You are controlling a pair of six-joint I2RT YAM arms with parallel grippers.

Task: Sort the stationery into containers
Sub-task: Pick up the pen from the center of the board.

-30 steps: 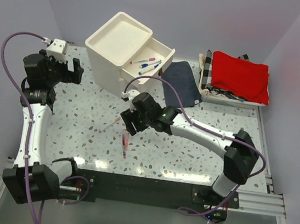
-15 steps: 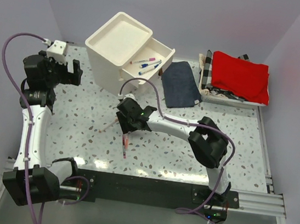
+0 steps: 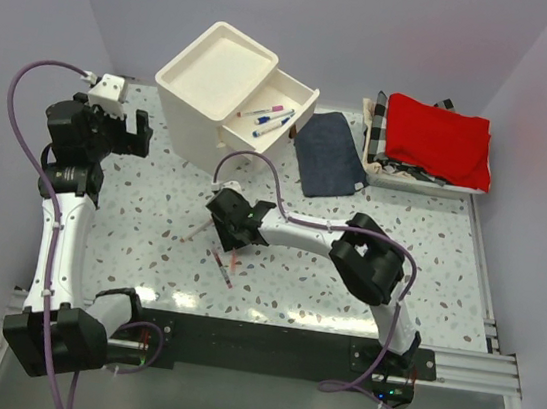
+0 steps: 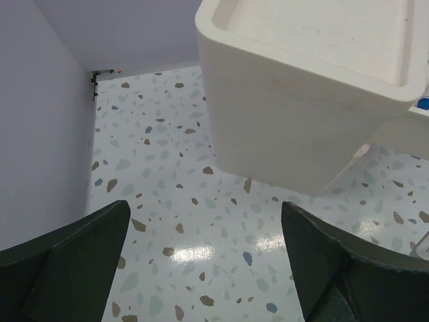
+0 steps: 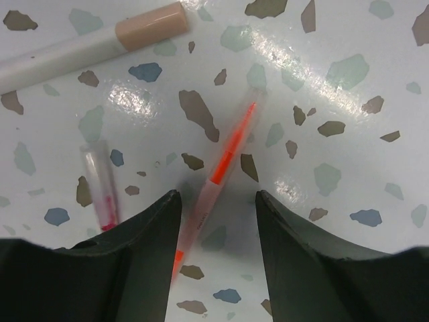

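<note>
The counter (image 3: 151, 214) carries the drawer unit (image 3: 210, 75), its open drawer (image 3: 302, 102) already holding pens (image 3: 268, 116). The left pincer (image 4: 204, 204) hangs wide open and empty beside the unit. The right pincer (image 5: 216, 198) sits low over the counter, about half open, its jaws either side of the red pen (image 5: 228, 154) with gaps showing, so nothing is gripped. The pen lies skewed, so pinch it mid-barrel and squarely, keeping clear of the pink pen (image 5: 99, 184) just beside one finger.
</note>
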